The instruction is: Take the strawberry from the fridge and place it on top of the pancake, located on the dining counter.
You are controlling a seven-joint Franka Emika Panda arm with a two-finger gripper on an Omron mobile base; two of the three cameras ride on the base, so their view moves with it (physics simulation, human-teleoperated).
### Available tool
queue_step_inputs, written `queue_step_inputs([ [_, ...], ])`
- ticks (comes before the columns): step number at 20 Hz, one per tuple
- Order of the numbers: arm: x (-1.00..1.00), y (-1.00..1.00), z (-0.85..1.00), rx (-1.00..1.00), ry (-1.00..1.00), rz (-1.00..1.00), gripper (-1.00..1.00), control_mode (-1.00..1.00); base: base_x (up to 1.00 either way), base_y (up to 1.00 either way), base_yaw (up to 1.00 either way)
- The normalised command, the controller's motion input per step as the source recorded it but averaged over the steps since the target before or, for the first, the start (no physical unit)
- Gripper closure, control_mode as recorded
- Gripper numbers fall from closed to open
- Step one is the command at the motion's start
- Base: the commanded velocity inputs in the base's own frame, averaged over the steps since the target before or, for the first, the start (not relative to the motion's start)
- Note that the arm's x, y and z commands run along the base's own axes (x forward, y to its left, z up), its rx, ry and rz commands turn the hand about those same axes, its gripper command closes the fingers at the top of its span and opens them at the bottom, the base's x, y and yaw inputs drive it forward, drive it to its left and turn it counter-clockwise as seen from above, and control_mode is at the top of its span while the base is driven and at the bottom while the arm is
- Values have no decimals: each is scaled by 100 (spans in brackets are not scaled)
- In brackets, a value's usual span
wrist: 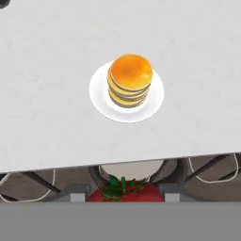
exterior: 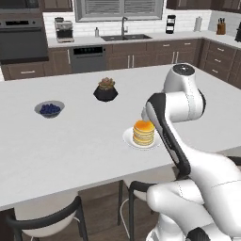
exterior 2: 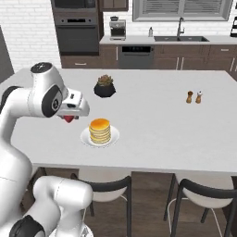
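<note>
I have the tiny bright red strawberry (wrist: pixel 124 192), soft, light and easily bruised, pinched at its sides in my tool (exterior 2: pixel 69 117) at the frame's bottom centre, short of the golden-tan pancake stack (wrist: pixel 130 80) on the white desk (wrist: pixel 47 94).

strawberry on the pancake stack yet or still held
Still held: the small red strawberry sits between the end effector fingers, short of the golden pancake stack, whose top is bare.
</note>
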Motion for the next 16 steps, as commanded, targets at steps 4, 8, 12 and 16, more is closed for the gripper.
queue_step_inputs([
  [4, 100, -36, -39, 3, 0, 0, 100, -100, 0, 0, 0],
  [8, 100, -23, -44, 1, 1, 0, 100, -100, 0, 0, 0],
  [12, 97, -3, -57, 0, 0, 0, 100, -100, 0, 0, 0],
  [16, 70, 0, -58, 0, 1, 0, 100, -100, 0, 0, 0],
])
